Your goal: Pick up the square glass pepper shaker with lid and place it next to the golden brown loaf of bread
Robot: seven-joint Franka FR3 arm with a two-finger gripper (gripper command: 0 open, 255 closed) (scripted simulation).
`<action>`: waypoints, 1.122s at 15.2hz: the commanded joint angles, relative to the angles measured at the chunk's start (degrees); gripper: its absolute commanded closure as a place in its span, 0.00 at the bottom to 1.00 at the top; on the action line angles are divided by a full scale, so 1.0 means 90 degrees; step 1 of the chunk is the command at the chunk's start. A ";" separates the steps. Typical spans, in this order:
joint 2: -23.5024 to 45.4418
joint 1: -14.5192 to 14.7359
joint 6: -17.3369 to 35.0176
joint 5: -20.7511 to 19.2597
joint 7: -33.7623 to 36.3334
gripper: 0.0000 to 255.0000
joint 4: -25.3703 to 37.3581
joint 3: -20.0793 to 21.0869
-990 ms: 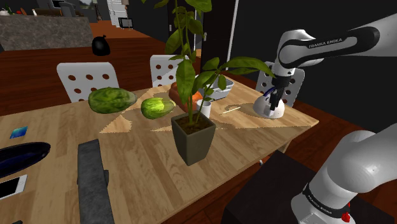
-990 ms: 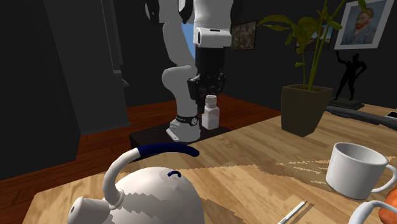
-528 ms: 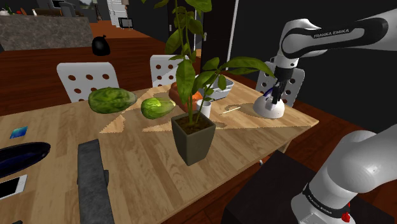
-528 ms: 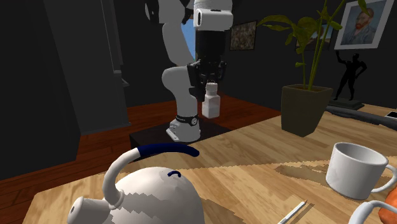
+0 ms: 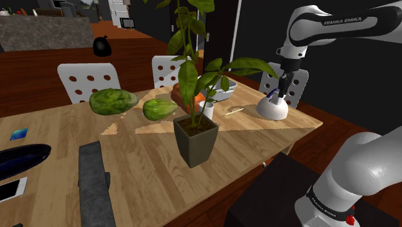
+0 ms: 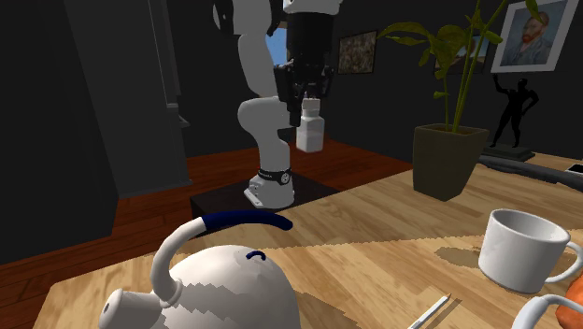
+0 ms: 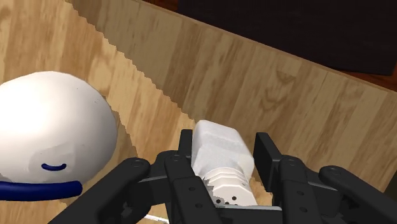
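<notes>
- Gripper (image 7: 226,153) is pictured clamped on the white square pepper shaker (image 7: 216,143), with the black fingers (image 7: 186,149) pressed to either side of the ribbed neck just under the perforated lid.
- The shaker's body is carried below the fingertips, clear of the wooden table (image 7: 286,83). A white kettle (image 7: 51,133) with a blue handle sits close beside and beneath the hand.
- A slip is judged possible: the hold is taken high on a narrow neck, so the hanging body could swing or work loose if the carry is hurried.
- The kettle could be clipped if the hand is swept sideways before more height is gained.
- An orange-brown shape taken to be the loaf (image 5: 178,91) lies well away from the hand, beyond the potted plant (image 5: 195,138), with a white mug (image 5: 207,109) just beside it. Leaves could be brushed on the way, or the mug knocked at set-down.
- The finger contact on the neck and the lid's holes are given by the wrist view.
- The gap between shaker and table is best read in the second exterior view, where the shaker (image 6: 311,135) is seen hanging under the hand (image 6: 308,101).
- The route past the plant to the loaf is laid out by the shoulder view.
</notes>
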 commanded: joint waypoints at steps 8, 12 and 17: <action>0.0996 0.0485 0.0024 0.0568 0.0732 1.00 0.0894 0.0532; 0.1656 0.0716 0.0078 0.0829 0.1098 1.00 0.1475 0.0777; 0.2553 0.0969 0.0055 0.1096 0.1519 1.00 0.2377 0.1042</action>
